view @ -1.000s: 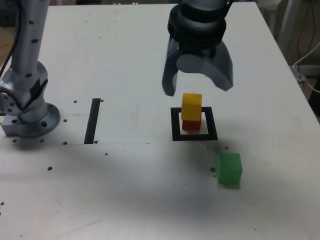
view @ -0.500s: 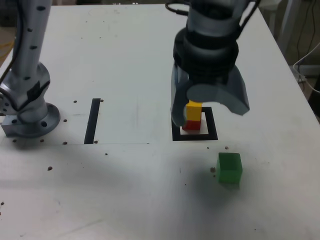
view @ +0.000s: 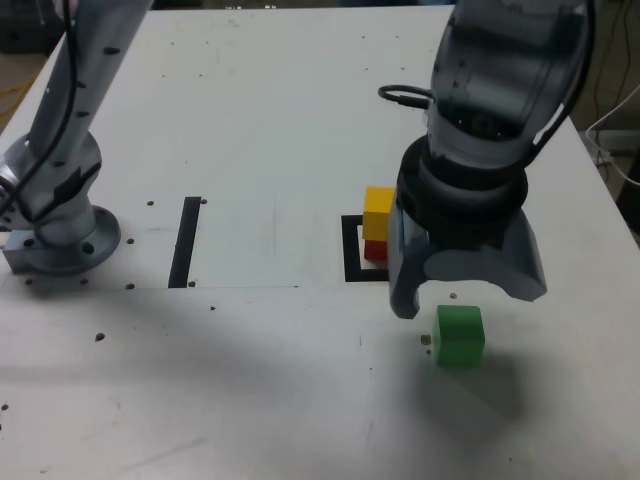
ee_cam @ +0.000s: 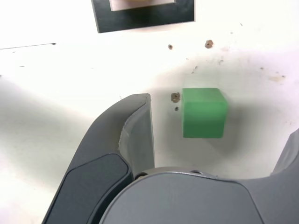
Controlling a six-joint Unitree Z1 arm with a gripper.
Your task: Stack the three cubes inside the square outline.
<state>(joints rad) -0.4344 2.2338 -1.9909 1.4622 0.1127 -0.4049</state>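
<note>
The yellow cube [view: 378, 210] sits on the red cube [view: 374, 249] inside the square outline [view: 352, 252], whose right part is hidden behind the arm. The green cube [view: 460, 335] lies alone on the table, nearer the camera and to the exterior view's right of the stack. My gripper [view: 468, 297] hangs open just above and behind the green cube, holding nothing. In the wrist view the green cube [ee_cam: 203, 113] lies between the spread fingers [ee_cam: 138, 126], closer to the middle than to either one. An edge of the square outline [ee_cam: 140, 18] shows beyond it.
The arm's grey base [view: 60, 235] is bolted at the exterior view's left. A straight black strip [view: 185, 240] lies between the base and the outline. A black cable [view: 405, 95] loops off the arm. The table's right edge [view: 610, 190] runs close by.
The gripper has moved from above the yellow-on-red stack toward the camera and the exterior view's right, lowering over the green cube. It stayed open. The cubes have not moved.
</note>
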